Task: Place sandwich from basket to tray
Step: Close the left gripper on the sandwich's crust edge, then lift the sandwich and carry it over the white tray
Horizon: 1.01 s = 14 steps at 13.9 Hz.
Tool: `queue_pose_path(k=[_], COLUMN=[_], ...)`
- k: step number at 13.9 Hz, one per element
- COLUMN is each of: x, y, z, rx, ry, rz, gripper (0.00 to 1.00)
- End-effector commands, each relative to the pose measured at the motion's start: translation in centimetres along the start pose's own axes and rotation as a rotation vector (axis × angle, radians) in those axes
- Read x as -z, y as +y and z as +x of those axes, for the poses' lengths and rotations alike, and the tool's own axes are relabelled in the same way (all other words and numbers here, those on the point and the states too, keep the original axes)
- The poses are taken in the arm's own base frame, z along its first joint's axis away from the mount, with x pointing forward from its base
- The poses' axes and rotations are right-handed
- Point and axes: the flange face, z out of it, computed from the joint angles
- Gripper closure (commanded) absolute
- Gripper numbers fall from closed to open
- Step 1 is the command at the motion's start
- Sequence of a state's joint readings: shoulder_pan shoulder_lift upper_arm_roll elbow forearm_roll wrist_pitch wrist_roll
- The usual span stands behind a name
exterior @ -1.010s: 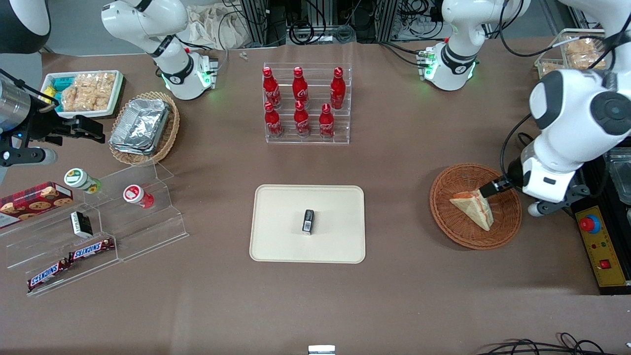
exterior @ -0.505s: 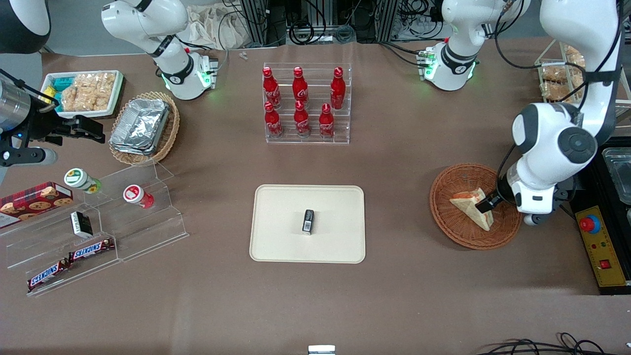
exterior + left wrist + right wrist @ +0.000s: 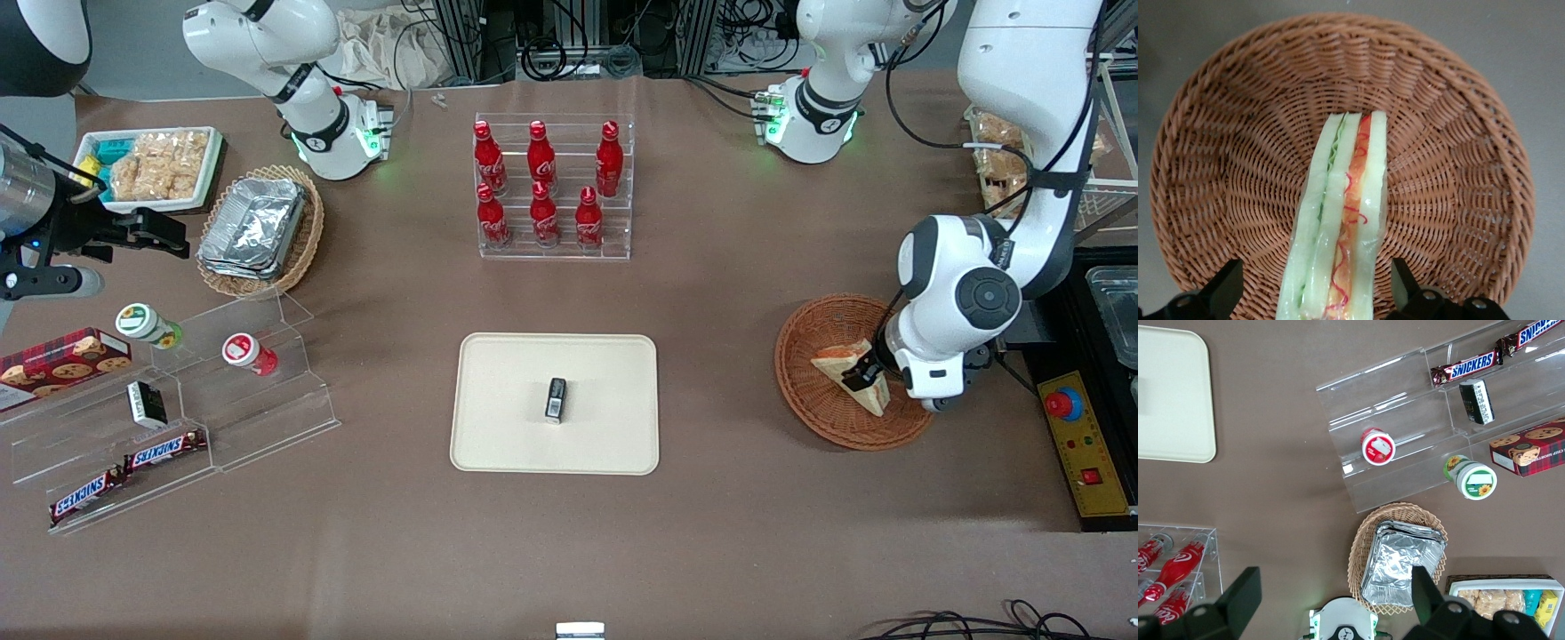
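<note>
The sandwich lies in the reddish-brown wicker basket toward the working arm's end of the table. In the left wrist view the sandwich stands on edge in the basket, showing green and red filling. My left gripper hangs over the wedge's thick end. It is open, one finger on each side of the wrap, with a gap to each. The cream tray sits mid-table, nearer the parked arm's end than the basket.
A small black box lies on the tray. A rack of red bottles stands farther from the front camera. A yellow control box sits beside the basket at the table's end. Acrylic snack steps are toward the parked arm's end.
The left arm has swung over the basket and its gripper has slid along the sandwich toward the front camera, coming down to straddle it. The sandwich has not moved.
</note>
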<state>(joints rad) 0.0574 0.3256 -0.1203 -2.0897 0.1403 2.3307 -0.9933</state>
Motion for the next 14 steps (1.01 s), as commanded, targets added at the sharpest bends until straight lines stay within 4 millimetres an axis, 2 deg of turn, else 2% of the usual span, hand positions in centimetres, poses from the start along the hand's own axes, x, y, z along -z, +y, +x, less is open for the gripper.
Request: queue_pose_path(k=[1,2,3,4,5,8,10,12,14], x=[-1.5,-2.2,-2.3,-2.2,-2.1,-0.6,1.3,4.5,8.6], y=[-0.4,-0.2,0.3,0.5,0.5,1.2,1.2,1.6,2.0], z=[-1.0,-1.1,-1.3,-1.5,-1.5,-1.5,-1.4,-1.7,-1.9], rx=[0.023,0.022,0.017,0.016,0.013,-0.003,-0.005,-0.021,-0.031], ry=[0.012,0.007,0.010,0.011,0.016,0.039,0.051,0.061,0.071], rz=[0.025,0.029,0.022,0.021,0.019,0.007,0.003,0.008,0.021], gripper=[0.00,0.00,0.20,0.68,1.00,1.00,1.00,1.00,1.00])
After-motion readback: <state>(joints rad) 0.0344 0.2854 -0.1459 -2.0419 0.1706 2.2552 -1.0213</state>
